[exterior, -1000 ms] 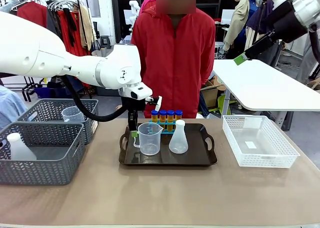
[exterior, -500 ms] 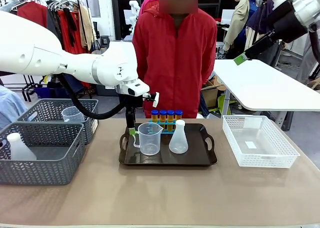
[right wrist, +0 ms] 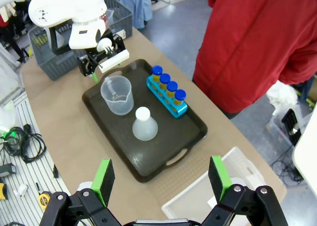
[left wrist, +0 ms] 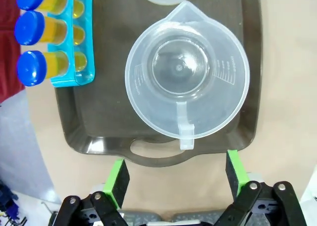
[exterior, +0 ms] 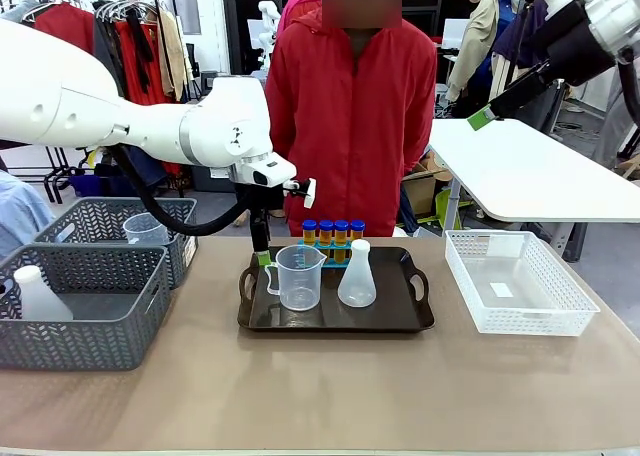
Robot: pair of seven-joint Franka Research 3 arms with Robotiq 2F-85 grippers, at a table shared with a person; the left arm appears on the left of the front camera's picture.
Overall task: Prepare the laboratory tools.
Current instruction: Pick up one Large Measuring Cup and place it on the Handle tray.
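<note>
- Your left gripper (left wrist: 176,174) is released, green pads spread wide, holding nothing; it hangs above the tray's (exterior: 400,321) left handle, just beside the measuring jug (exterior: 298,276)
- Your right gripper (right wrist: 161,179) is also spread and empty, parked high over the table's right side, well apart from the tools
- Judged step: the jug looks placed and the arm clear of it. If you retreat, go straight up so a finger does not clip the jug's handle (left wrist: 185,129), which points at the gripper in the left wrist view
- All three tools sit on the dark tray: jug at left, conical flask (exterior: 357,274) just beside it to the right, blue rack (exterior: 333,244) with four amber tubes (right wrist: 167,86) behind them near the person
- Jug: upright, clear, looks empty
- Flask: translucent white, upright; contents cannot be told
- Tubes: blue-capped, upright in the rack, amber within
- Near grey basket (exterior: 120,351) holds a white bottle (exterior: 38,294); far grey basket (exterior: 95,219) holds a clear cup (exterior: 146,228)
- White lattice basket (exterior: 570,321) at right holds a small white slip
</note>
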